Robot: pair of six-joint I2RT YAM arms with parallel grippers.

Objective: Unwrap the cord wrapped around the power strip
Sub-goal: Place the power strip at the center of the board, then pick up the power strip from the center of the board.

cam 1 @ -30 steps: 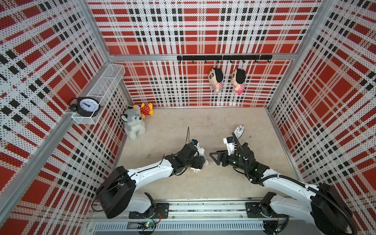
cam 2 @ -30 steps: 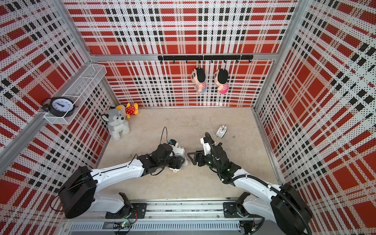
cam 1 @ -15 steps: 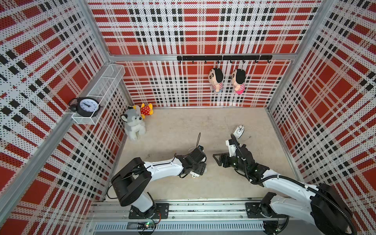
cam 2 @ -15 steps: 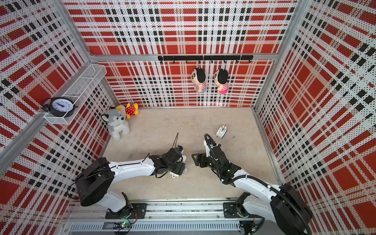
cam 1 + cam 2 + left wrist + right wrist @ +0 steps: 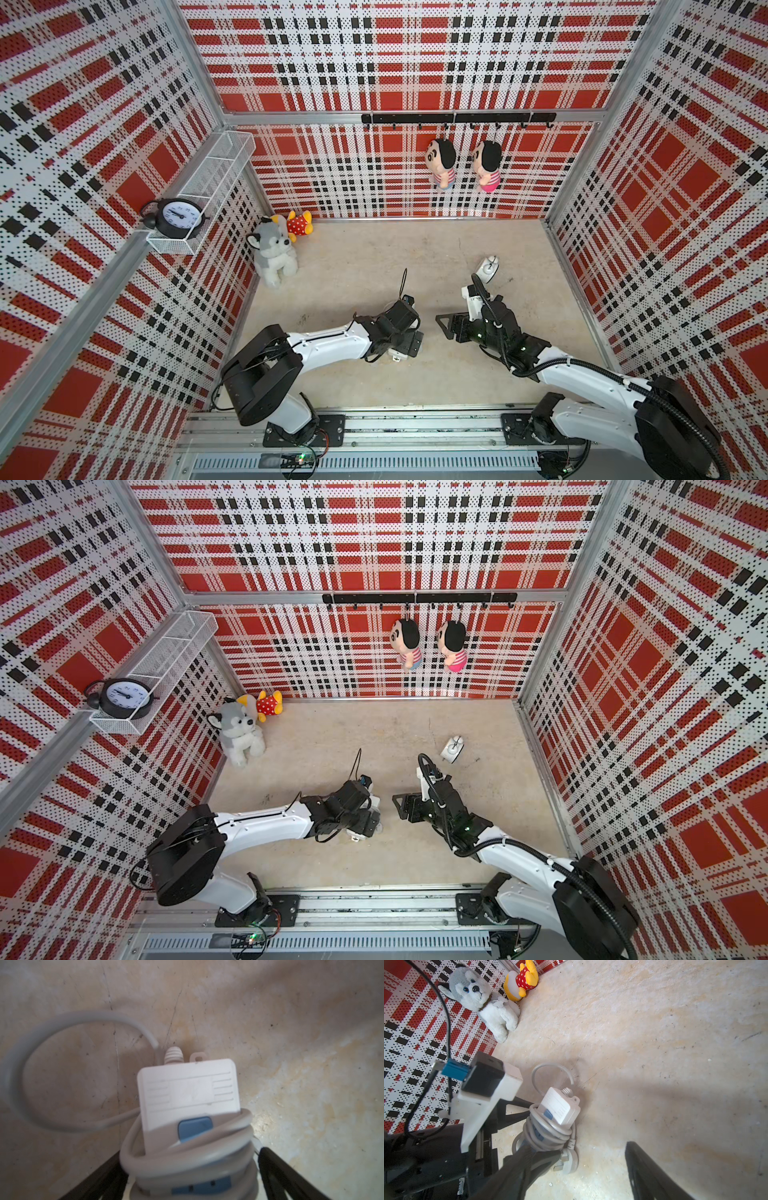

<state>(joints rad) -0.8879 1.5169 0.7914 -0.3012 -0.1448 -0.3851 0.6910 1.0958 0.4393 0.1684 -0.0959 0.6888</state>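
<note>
Fingers (image 5: 274, 1174) of the left gripper (image 5: 190, 1154) stand spread wide to either side of the power strip (image 5: 187, 1088), which lies on the floor (image 5: 291, 1022) near the front middle of the cell. Whether the pads touch the bundle I cannot tell. The right gripper (image 5: 593, 1148) hovers just beside it, jaws parted and empty. The cord (image 5: 548, 1134) makes several tight turns round the strip's middle, covering some of the blue socket panels. One loose loop sits at the end where the cord leaves the body, and the plug (image 5: 569, 1161) lies flat against the wraps. The unwinding looks barely begun; this reads as the set-up, one arm to steady the bar and one to work the cable. The next move, as I judge it, calls for the right gripper to pinch the plug end and lead it round the bar turn by turn, while the left closes to stop the bar rolling. The floor is beige, mottled, scuffed and flat. Plaid perforated walls (image 5: 415, 62) in red, black and white box it in. A husky plush (image 5: 272, 257) sits in a far corner, a black clock (image 5: 176, 214) stands on a wire shelf (image 5: 216, 166), and two dolls (image 5: 442, 164) hang from a hook rail (image 5: 457, 118).
</note>
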